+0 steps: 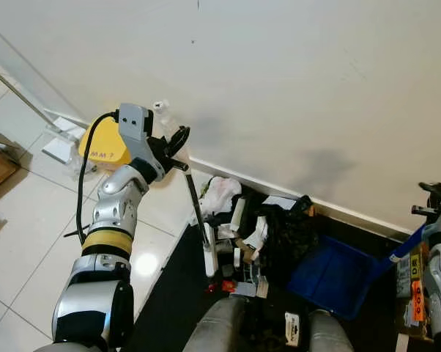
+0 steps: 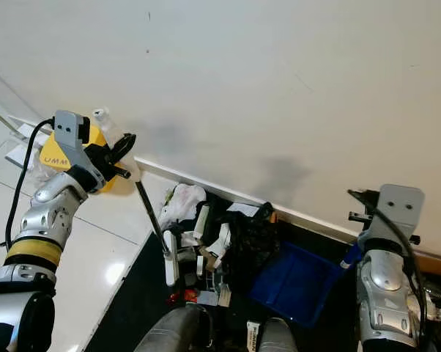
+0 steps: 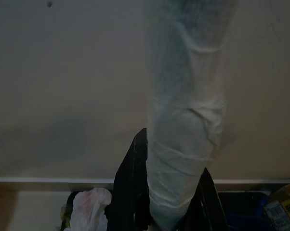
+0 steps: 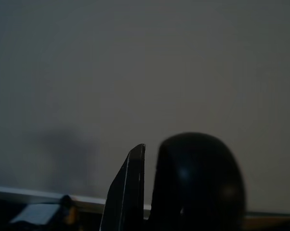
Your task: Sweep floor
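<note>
Black fingers of the left gripper [image 1: 178, 144] clamp the wrapped broom handle [image 3: 183, 144]; its head meets the litter pile [image 1: 261, 235]. Right gripper [image 2: 363, 199] grips the dustpan [image 2: 297, 282] handle; its knob hides one finger.

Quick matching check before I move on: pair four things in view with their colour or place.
Things:
1. dustpan
2. left pincer
3. litter pile
4. cushion-like object

Descriptions:
A. yellow, by the wall behind the left arm
B. blue, low on the robot's right
C. shut on the wrapped broom handle
D. on the dark mat against the baseboard

Pairs: 1-B, 2-C, 3-D, 4-A
</note>
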{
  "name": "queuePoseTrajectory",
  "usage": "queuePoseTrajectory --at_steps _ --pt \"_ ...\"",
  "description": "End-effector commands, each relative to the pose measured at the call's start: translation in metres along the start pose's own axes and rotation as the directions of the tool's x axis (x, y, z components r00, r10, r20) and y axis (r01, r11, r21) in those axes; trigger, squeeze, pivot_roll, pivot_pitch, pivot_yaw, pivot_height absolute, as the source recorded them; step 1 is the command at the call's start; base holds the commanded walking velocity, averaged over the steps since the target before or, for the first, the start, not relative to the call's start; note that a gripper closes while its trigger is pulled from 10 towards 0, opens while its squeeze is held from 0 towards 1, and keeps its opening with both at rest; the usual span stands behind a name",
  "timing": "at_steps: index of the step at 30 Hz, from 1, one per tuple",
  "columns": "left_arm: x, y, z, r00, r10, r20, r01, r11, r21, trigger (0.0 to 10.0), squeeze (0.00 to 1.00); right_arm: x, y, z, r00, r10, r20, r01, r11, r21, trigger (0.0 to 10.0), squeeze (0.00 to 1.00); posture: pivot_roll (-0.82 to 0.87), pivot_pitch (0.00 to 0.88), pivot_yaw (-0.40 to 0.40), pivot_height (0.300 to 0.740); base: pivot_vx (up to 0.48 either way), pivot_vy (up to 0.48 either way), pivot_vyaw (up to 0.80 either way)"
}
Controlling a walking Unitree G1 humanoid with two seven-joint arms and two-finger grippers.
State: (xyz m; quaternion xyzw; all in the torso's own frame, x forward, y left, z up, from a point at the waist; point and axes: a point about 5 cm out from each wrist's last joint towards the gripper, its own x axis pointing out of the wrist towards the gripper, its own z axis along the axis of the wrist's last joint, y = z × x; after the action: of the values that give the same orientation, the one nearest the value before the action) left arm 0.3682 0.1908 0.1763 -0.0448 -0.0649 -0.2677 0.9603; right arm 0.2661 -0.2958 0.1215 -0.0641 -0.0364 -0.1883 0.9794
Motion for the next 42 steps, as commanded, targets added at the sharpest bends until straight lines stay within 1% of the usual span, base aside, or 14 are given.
queuePoseTrajectory --at_steps 1,5,10,12,13,14,15,20,26,29,30,35,37,42 --pt "-0.002 0.003 0.000 1.000 0.015 0.005 -0.015 1.000 0.009 10.0 0.00 -0.011 0.012 -0.018 0.981 0.182 -0.063 -0.181 0.983 0.023 0.0 0.00 0.06 0.226 0.138 0.740 0.000 0.000 0.00" --pt "-0.005 0.005 -0.005 1.000 0.005 -0.020 -0.004 1.000 0.016 10.0 0.00 -0.018 0.030 -0.018 0.915 0.400 -0.059 -0.401 0.916 0.000 0.0 0.00 0.07 0.225 0.140 0.740 0.000 0.000 0.00" --pt "-0.014 0.008 -0.016 0.996 -0.029 -0.088 0.031 0.999 0.020 10.0 0.00 -0.021 0.036 -0.011 0.839 0.543 -0.036 -0.542 0.839 0.043 0.0 0.00 0.07 0.222 0.136 0.740 0.000 0.000 0.00" --pt "-0.020 0.010 -0.023 0.990 -0.040 -0.135 0.045 0.998 0.035 10.0 0.00 -0.020 0.036 -0.007 0.821 0.571 -0.023 -0.568 0.820 0.072 2.1 0.00 0.07 0.219 0.137 0.740 0.000 0.000 0.00" --pt "-0.022 0.010 -0.025 0.987 -0.041 -0.153 0.050 0.997 0.053 10.0 0.00 -0.020 0.035 -0.007 0.813 0.582 -0.021 -0.579 0.812 0.068 4.6 0.00 0.07 0.218 0.138 0.740 0.000 0.000 0.00" --pt "-0.022 0.010 -0.025 0.987 -0.041 -0.153 0.050 0.997 0.053 10.0 0.00 -0.020 0.035 -0.007 0.813 0.582 -0.021 -0.579 0.812 0.068 4.6 0.00 0.07 0.218 0.138 0.740 0.000 0.000 0.00" --pt "-0.024 0.010 -0.027 0.985 -0.047 -0.164 0.058 0.996 0.067 10.0 0.00 -0.020 0.036 -0.007 0.804 0.594 -0.021 -0.592 0.803 0.060 10.0 0.00 0.07 0.218 0.138 0.740 0.000 0.000 0.00" --pt "-0.025 0.010 -0.030 0.986 -0.040 -0.162 0.051 0.996 0.066 10.0 0.00 -0.021 0.043 -0.003 0.748 0.664 0.017 -0.662 0.744 0.089 10.0 0.00 0.08 0.212 0.135 0.740 0.000 0.000 0.00" --pt "-0.027 0.007 -0.036 0.986 -0.020 -0.165 0.031 0.997 0.064 10.0 0.00 -0.022 0.054 -0.011 0.736 0.676 0.005 -0.674 0.733 0.087 10.0 0.00 0.07 0.209 0.139 0.740 0.000 0.000 0.00" --pt "-0.026 0.009 -0.039 0.987 0.053 -0.149 -0.046 0.998 0.050 10.0 0.00 -0.023 0.067 -0.015 0.727 0.686 0.015 -0.683 0.722 0.107 10.0 0.00 0.08 0.207 0.143 0.740 0.000 0.000 0.00" --pt "-0.027 0.010 -0.042 0.986 0.095 -0.134 -0.090 0.995 0.039 10.0 0.00 -0.023 0.077 -0.020 0.732 0.681 0.014 -0.678 0.727 0.105 10.0 0.00 0.08 0.207 0.143 0.740 0.000 0.000 0.00" --pt "-0.032 0.009 -0.047 0.986 0.090 -0.138 -0.086 0.996 0.034 10.0 0.00 -0.023 0.084 -0.024 0.731 0.682 0.005 -0.679 0.727 0.098 10.0 0.00 0.08 0.208 0.144 0.740 0.000 0.000 0.00" --pt "-0.039 0.004 -0.060 0.983 0.032 -0.179 -0.034 0.999 -0.009 10.0 0.00 -0.026 0.098 -0.027 0.698 0.716 0.011 -0.712 0.692 0.122 10.0 0.00 0.09 0.213 0.139 0.740 0.000 0.000 0.00" --pt "-0.046 -0.008 -0.083 0.966 -0.033 -0.256 0.012 0.997 -0.082 10.0 0.00 -0.036 0.123 -0.025 0.578 0.815 0.049 -0.804 0.558 0.207 10.0 0.00 0.09 0.220 0.142 0.740 0.000 0.000 0.00"
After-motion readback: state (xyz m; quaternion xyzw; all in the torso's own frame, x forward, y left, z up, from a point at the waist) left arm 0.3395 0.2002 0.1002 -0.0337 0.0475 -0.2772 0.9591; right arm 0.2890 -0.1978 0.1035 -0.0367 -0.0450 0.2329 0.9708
